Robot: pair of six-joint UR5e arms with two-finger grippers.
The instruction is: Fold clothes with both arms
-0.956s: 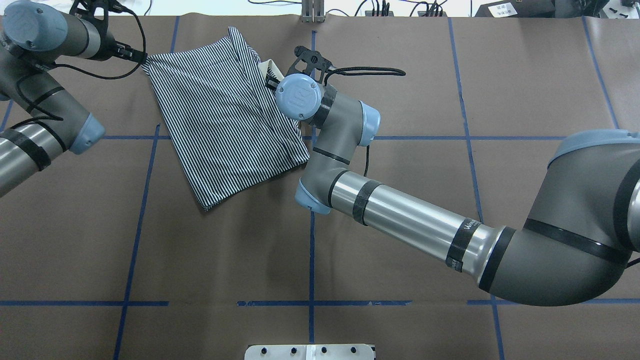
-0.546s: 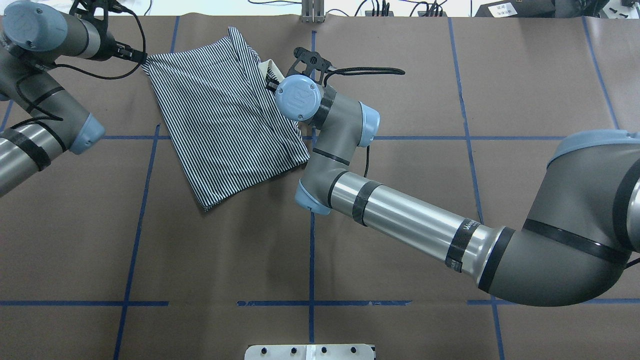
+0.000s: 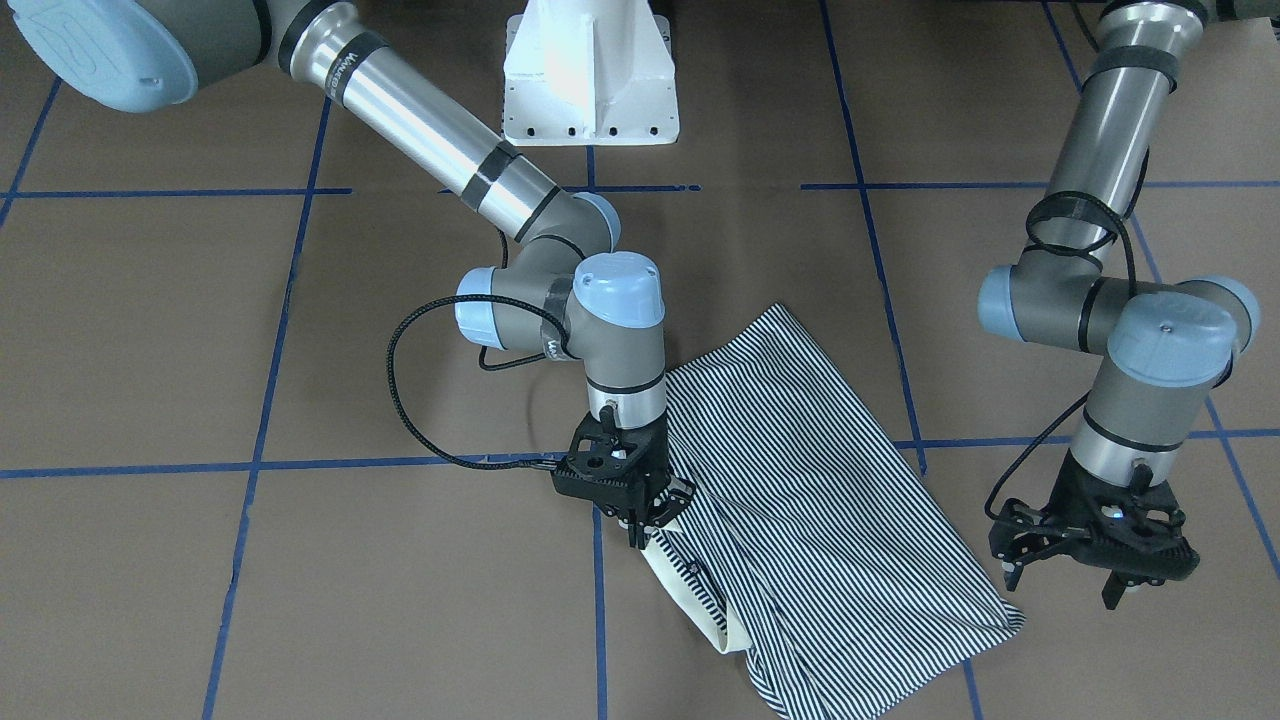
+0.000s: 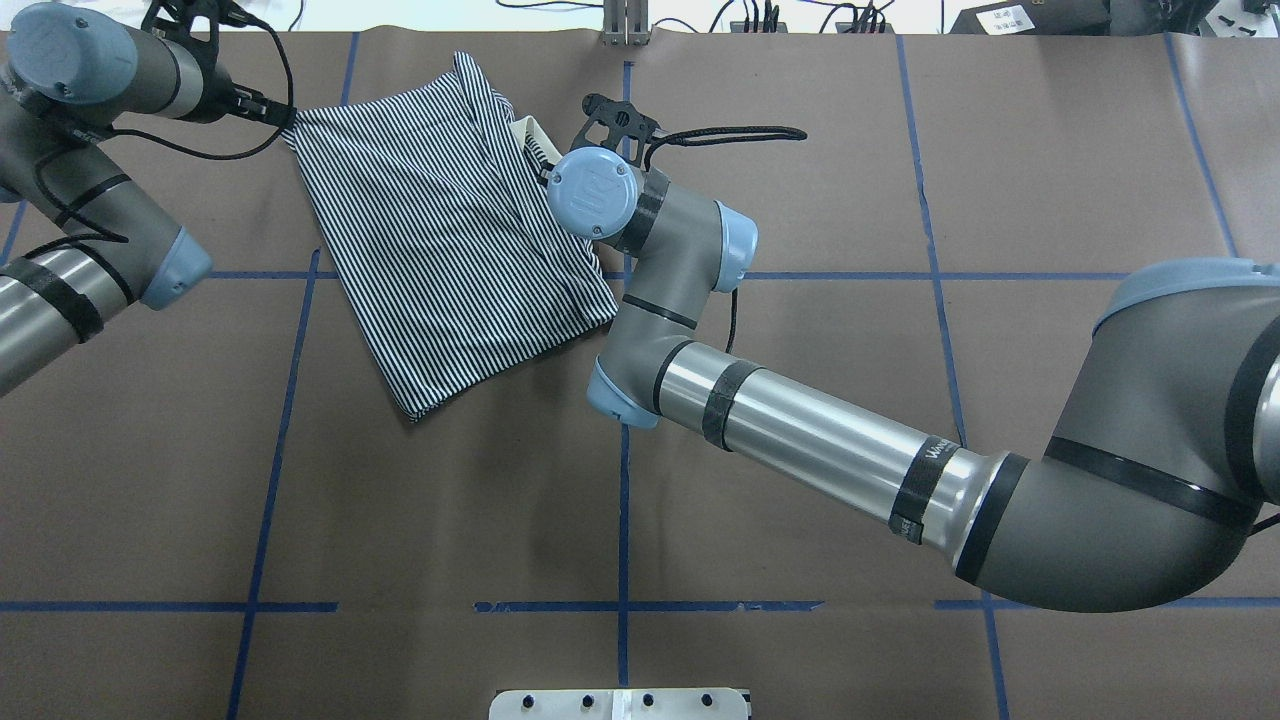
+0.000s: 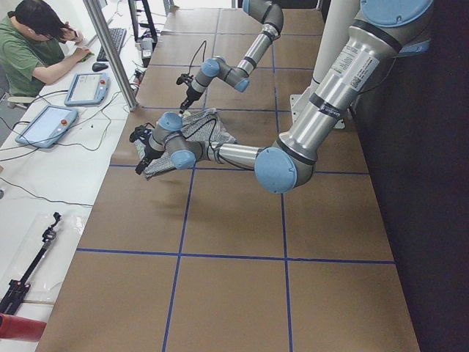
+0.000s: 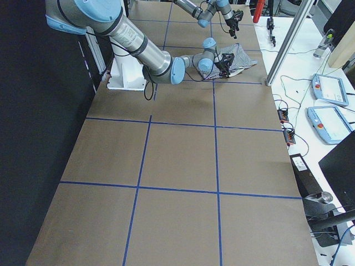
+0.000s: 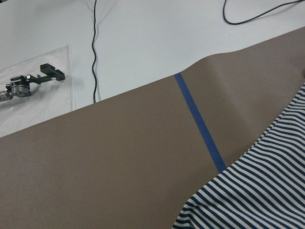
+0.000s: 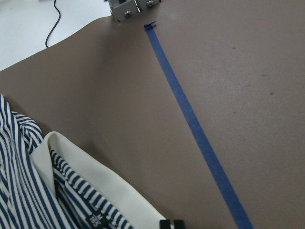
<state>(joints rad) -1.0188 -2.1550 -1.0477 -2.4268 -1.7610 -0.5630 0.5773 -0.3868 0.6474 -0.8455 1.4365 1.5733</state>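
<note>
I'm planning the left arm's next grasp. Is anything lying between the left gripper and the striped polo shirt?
Nothing visible stands in the way. The left gripper, jaws open, sits just beside a corner of the polo shirt. Only bare brown table cover shows in the small gap between them.

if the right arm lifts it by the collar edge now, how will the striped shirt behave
The polo shirt is likely floppy: it lies flat in soft folds, so it would drape and unfold from one pinch. Probably light, being thin fabric. The cream collar looks a bit stiffer, holding its edge.
</note>
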